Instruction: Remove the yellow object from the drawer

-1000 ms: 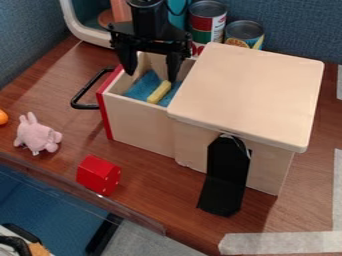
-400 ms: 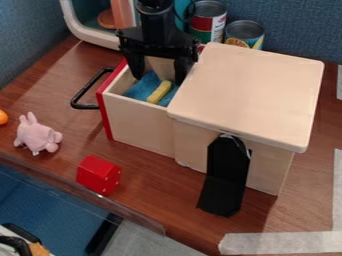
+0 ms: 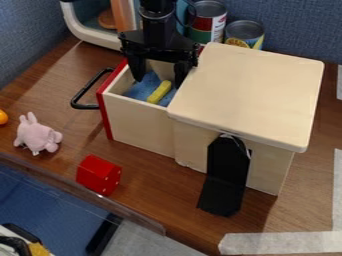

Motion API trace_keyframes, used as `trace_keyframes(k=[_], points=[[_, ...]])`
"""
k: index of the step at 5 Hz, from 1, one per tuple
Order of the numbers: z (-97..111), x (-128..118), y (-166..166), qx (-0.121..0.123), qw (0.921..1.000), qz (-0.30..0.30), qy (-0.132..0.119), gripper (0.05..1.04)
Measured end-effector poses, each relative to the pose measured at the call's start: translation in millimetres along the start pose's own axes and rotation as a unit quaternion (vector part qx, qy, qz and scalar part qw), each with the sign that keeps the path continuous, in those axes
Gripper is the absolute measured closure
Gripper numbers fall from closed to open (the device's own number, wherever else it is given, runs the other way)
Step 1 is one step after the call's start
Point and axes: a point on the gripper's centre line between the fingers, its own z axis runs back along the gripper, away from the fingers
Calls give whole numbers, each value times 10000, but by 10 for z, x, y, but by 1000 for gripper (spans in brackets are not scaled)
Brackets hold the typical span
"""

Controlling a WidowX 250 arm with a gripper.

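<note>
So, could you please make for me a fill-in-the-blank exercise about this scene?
1. The small yellow block lies inside the open wooden ____.
2. Its front panel has the colour ____.
3. The black two-finger gripper has its fingers not shut but ____.
4. The soft plush toy on the brown table has the colour ____.

Missing words: drawer; red; open; pink.

Beside the claw, the box is made of smooth, matt pale wood. The desk beneath is finished in glossy woodgrain. Behind the claw, a can is topped with metal.
</note>
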Motion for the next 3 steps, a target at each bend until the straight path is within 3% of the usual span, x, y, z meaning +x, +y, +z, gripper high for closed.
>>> trace_keyframes(k=[3], points=[[-146,38,99,92,9999,66,106,83]])
